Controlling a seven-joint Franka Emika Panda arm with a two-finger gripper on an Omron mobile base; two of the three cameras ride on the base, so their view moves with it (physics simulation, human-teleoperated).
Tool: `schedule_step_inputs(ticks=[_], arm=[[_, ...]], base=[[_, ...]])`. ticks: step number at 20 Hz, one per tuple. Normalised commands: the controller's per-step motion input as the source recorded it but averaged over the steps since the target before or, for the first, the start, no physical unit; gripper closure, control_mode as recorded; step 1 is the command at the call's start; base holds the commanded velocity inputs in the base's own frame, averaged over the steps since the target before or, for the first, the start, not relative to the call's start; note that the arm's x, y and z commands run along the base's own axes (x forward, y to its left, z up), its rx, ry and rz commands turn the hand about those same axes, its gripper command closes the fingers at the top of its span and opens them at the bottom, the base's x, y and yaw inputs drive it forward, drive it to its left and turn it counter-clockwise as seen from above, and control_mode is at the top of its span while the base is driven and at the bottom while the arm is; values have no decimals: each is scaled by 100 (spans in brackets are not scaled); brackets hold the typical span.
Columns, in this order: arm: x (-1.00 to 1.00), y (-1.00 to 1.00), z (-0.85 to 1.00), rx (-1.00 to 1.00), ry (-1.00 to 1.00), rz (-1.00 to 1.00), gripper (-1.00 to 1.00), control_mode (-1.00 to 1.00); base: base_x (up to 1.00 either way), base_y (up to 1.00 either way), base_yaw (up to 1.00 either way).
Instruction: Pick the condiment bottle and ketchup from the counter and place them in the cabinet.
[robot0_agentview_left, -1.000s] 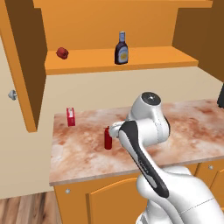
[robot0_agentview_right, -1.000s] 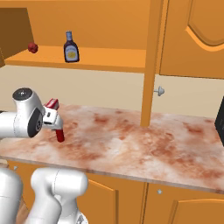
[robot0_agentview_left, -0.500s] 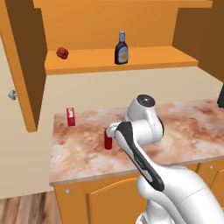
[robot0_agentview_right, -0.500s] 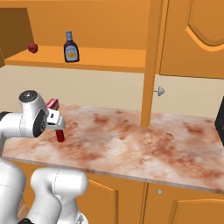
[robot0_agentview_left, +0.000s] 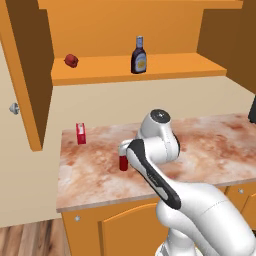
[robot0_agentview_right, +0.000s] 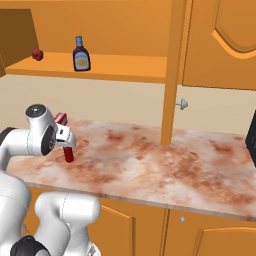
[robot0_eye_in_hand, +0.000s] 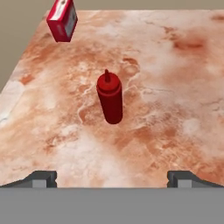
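Observation:
The ketchup (robot0_eye_in_hand: 110, 99) stands upright on the counter (robot0_eye_in_hand: 175, 87), centred in the hand view a short way ahead of my gripper (robot0_eye_in_hand: 112, 177). The fingertips (robot0_eye_in_hand: 41, 178) are spread wide, open and empty. In the left base view the ketchup (robot0_agentview_left: 123, 162) peeks out beside the hand, with my gripper (robot0_agentview_left: 123, 150) just above it. From the right, the gripper (robot0_agentview_right: 65, 139) hovers over the ketchup (robot0_agentview_right: 68, 154). The condiment bottle (robot0_agentview_left: 139, 56) stands upright on the cabinet (robot0_agentview_left: 175, 67) shelf, also seen in the right base view as the condiment bottle (robot0_agentview_right: 81, 54).
A red-and-white carton (robot0_agentview_left: 80, 133) stands on the counter near the back left corner. A small round red object (robot0_agentview_left: 71, 60) rests on the shelf's left end. The open cabinet door (robot0_agentview_right: 172, 75) with a metal knob (robot0_agentview_right: 182, 104) hangs above the counter. A dark appliance (robot0_agentview_right: 251, 135) sits at the right edge.
The arm has shifted slightly toward the ketchup, bringing the hand closer over it. The gripper stays open, and the bottles have not moved.

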Motion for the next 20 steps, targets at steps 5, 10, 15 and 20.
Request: schedule_step_inputs(ticks=[5,10,15,20], arm=[[22,6,-19,0,1,0,-100,-100],[26,6,-23,0,3,0,-100,-100],[24,3,-21,0,1,0,-100,-100],[19,4,-19,0,0,0,-100,-100]], base=[[0,0,0],[0,0,0],[0,0,0],[0,0,0]])
